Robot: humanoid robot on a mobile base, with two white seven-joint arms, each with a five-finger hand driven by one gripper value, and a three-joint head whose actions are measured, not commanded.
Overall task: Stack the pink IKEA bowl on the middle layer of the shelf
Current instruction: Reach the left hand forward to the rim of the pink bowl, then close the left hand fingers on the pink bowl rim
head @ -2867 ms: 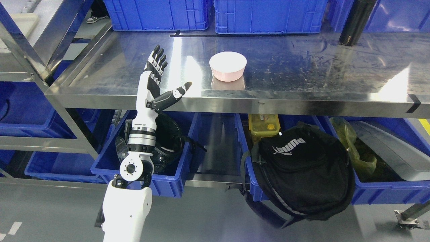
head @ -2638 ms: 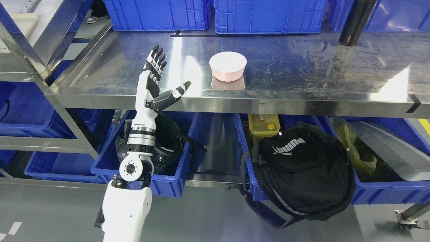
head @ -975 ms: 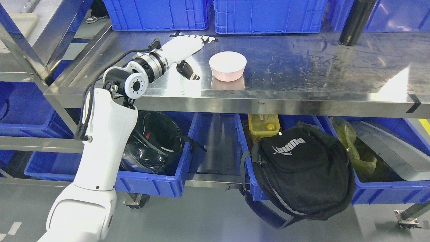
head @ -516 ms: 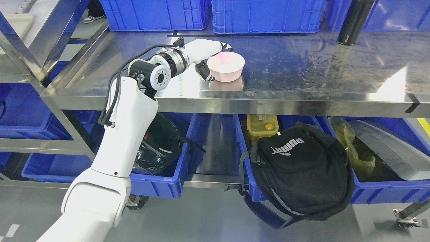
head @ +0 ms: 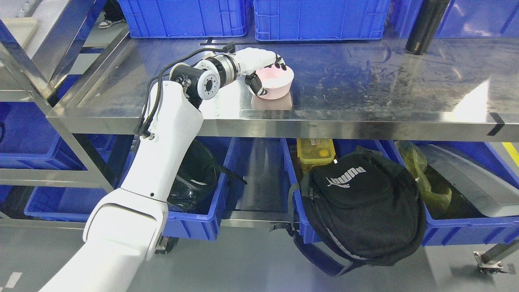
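Note:
A pink bowl (head: 276, 84) stands upright on the steel shelf (head: 365, 81), near its front edge. My left hand (head: 265, 73) has closed on the bowl's left rim: the fingers (head: 279, 64) curl over the rim into the bowl and the thumb (head: 256, 86) presses the outer wall. The white left arm rises from the lower left across the shelf's front edge. No second bowl shows on this shelf. The right arm is out of the picture.
Blue crates (head: 320, 18) line the back of the shelf, with a black bottle (head: 426, 25) at the back right. Below hang a black backpack (head: 361, 202), a yellow box (head: 315, 150) and blue bins (head: 194, 219), one holding a dark helmet (head: 194, 178).
The left arm came down from its raised pose at the shelf edge, reached right to the bowl, and its fingers closed over the rim. The camera shifted slightly too.

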